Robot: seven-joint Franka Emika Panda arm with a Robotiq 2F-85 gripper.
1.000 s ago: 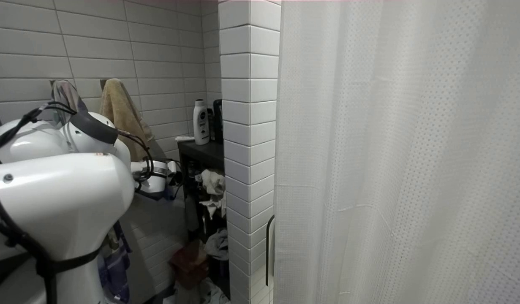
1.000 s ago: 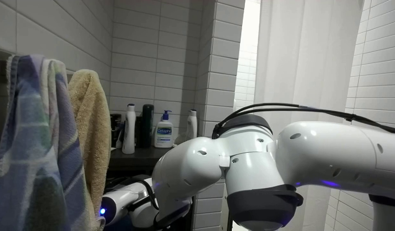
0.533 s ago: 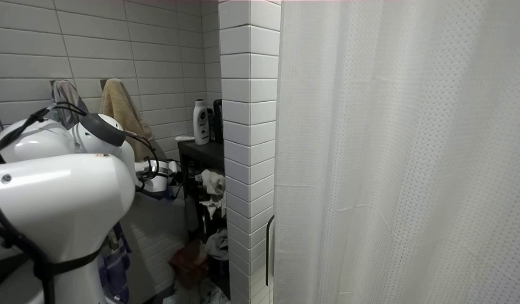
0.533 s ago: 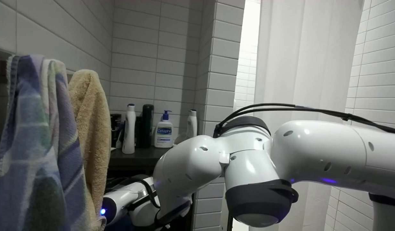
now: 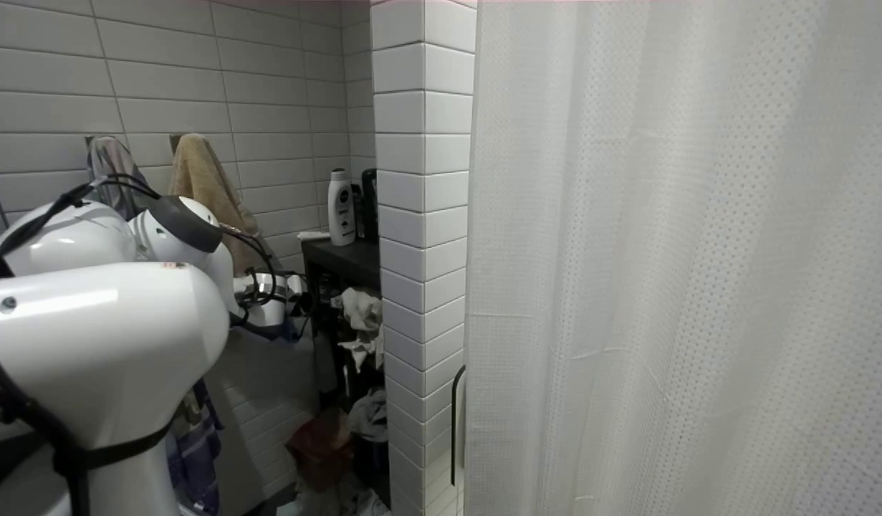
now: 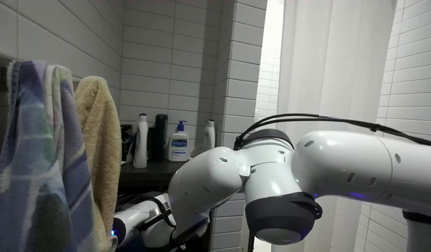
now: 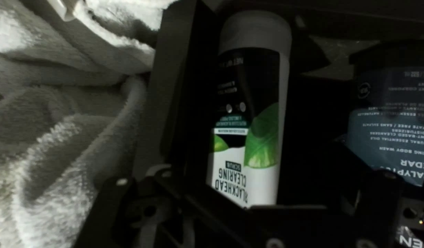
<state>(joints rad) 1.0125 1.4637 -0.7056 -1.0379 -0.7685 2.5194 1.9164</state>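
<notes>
Currently, the gripper [image 7: 255, 179] is seen along the lower part of the wrist view, and its jaws stand wide apart, one at the lower left and one at the lower right. Between them, in the middle of the frame, there is a tube [image 7: 246, 113] with a pale end at the top, a black and white label and green leaf pictures; the words "blackhead clearing scrub" are upside down on it. Its lower end is hidden behind dark gripper parts, so I cannot tell whether the gripper touches it. At the right edge is a blue body wash container [image 7: 391, 131], apart from the tube. A pale fluffy towel [image 7: 60, 103] fills the left side.

In an exterior view, the arm [image 5: 104, 322] comes from the left and ends near a dark shelf unit [image 5: 340, 259], close to the centre; on its top a white bottle [image 5: 341, 211] stands upright. In an exterior view, a pump bottle [image 6: 179, 148] stands left of the centre, and a tan towel [image 6: 96, 147] hangs at the left.
</notes>
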